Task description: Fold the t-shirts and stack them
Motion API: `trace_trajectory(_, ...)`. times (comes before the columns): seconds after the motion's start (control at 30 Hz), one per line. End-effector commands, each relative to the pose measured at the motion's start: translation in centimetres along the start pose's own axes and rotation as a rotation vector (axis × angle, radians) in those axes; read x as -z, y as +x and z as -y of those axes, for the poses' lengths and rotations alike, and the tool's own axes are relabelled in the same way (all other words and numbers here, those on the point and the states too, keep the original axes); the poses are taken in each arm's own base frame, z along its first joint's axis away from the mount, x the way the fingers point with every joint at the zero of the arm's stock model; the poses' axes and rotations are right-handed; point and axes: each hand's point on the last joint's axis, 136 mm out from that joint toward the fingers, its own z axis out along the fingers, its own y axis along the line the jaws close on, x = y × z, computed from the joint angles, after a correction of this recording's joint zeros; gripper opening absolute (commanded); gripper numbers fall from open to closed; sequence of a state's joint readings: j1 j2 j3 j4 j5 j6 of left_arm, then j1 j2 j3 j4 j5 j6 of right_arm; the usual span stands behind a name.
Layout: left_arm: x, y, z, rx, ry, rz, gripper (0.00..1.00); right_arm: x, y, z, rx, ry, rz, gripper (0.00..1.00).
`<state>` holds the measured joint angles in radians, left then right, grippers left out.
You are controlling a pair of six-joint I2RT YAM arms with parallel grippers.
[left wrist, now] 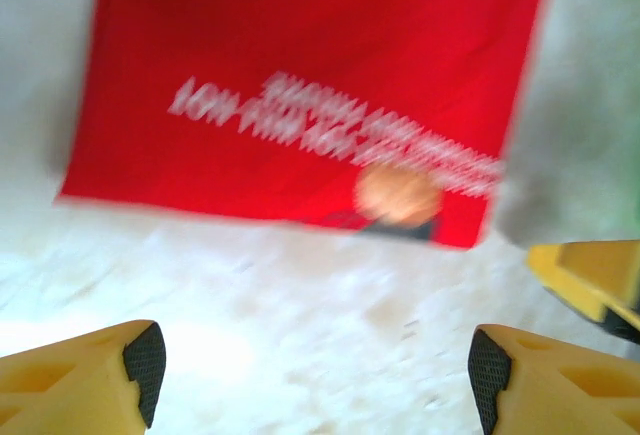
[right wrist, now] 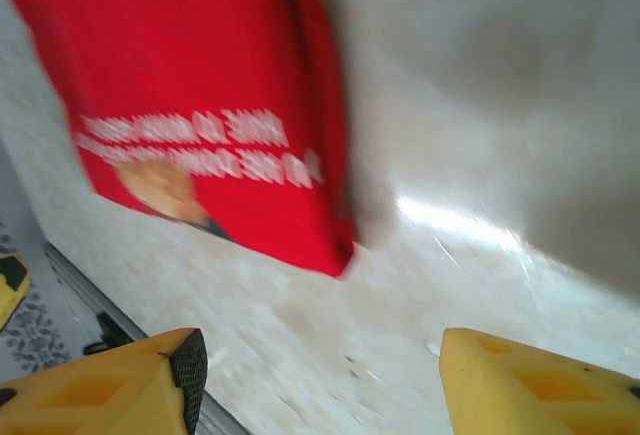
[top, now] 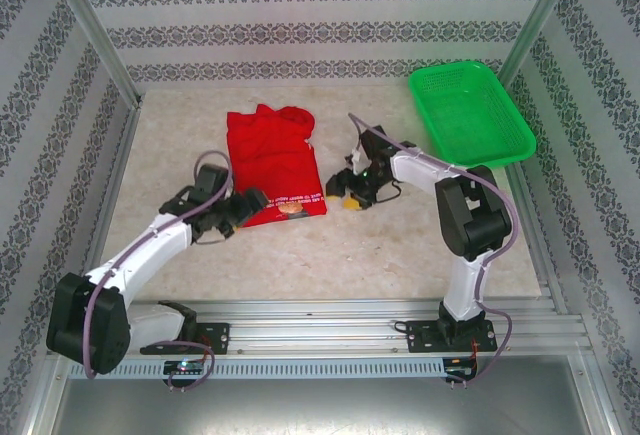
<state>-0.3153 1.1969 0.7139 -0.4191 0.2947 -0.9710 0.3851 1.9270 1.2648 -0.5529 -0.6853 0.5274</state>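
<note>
A folded red t-shirt (top: 268, 158) lies flat on the table, back of centre, its white lettering and bear print along the near edge (left wrist: 330, 125) (right wrist: 200, 105). My left gripper (top: 252, 207) hovers just off the shirt's near left corner. It is open, and between its fingertips (left wrist: 315, 370) there is bare table. My right gripper (top: 343, 198) sits off the shirt's near right corner, open too, with nothing between its fingertips (right wrist: 315, 375). Neither gripper touches the cloth.
A green mesh basket (top: 470, 115) stands at the back right. Patterned walls and metal posts enclose the table (top: 400, 245). A yellow finger of the right gripper (left wrist: 590, 280) shows at the edge of the left wrist view.
</note>
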Motion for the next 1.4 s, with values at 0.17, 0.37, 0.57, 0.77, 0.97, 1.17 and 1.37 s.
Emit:
trace_trajectory(0.17,-1.0,0.9,-3.8,0.116,-0.074,0.047,0.80,-2.5,0.1,0.1,0.030,-0.010,-0.012,0.64)
trace_trajectory(0.37,-2.4,0.3,-5.0,0.196,-0.039,0.125,0.78,-3.5,-0.1,0.8,0.013,0.000,-0.007,0.64)
trace_trajectory(0.57,-2.8,-1.6,-3.7,0.226,0.037,0.198,0.76,-3.8,-0.8,0.5,0.001,-0.014,0.005,0.63)
trace_trajectory(0.77,-2.9,-3.3,-2.3,0.229,0.068,0.218,0.74,-4.2,-1.4,0.3,-0.012,-0.016,0.001,0.63)
trace_trajectory(0.97,-3.7,-4.3,-2.8,0.256,0.064,0.224,0.70,-4.7,-1.4,-0.6,-0.004,-0.023,-0.014,0.62)
trace_trajectory(1.17,-5.1,-5.1,-2.5,0.260,0.083,0.217,0.63,-5.4,-0.9,-1.4,0.000,-0.015,-0.039,0.62)
trace_trajectory(1.37,-6.6,-5.6,-1.9,0.251,0.088,0.194,0.54,-5.6,-1.5,-2.3,0.001,-0.001,-0.052,0.60)
